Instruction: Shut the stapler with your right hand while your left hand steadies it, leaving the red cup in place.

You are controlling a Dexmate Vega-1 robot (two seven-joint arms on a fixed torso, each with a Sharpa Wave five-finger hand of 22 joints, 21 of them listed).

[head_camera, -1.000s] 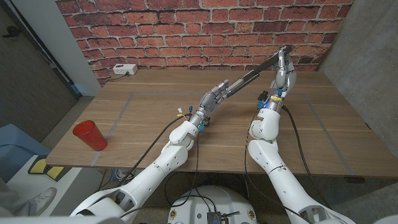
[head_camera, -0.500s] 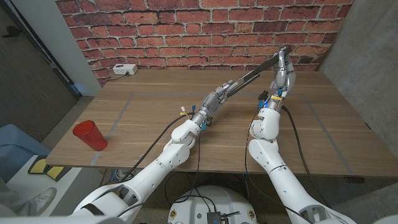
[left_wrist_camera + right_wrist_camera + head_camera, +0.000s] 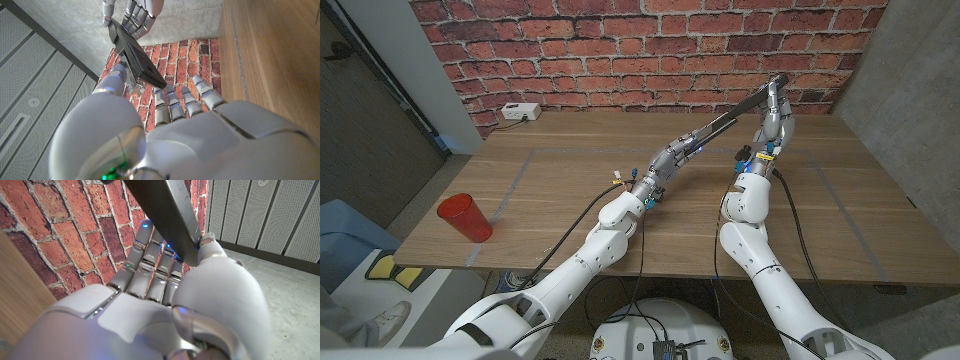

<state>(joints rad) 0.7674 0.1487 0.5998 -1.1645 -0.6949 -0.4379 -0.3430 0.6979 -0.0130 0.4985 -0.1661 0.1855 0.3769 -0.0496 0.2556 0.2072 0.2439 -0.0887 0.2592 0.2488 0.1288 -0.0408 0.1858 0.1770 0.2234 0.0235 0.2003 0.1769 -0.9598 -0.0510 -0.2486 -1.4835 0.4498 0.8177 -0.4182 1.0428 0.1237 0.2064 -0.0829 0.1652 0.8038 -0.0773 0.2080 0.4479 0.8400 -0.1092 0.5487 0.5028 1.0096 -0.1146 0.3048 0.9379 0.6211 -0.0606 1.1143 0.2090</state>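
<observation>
Stapler (image 3: 728, 120) hangs above the table (image 3: 570, 190), a long dark bar slanting toward two o'clock between our hands. Our left hand (image 3: 672, 157) is open near its lower end; our right hand (image 3: 775, 108) pinches the upper end. At eight o'clock, well apart, stands the red cup (image 3: 464, 217).

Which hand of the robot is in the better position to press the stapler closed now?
Right. The right hand grips the raised far end of the stapler, while the left hand holds its lower end, so it suits steadying.
</observation>
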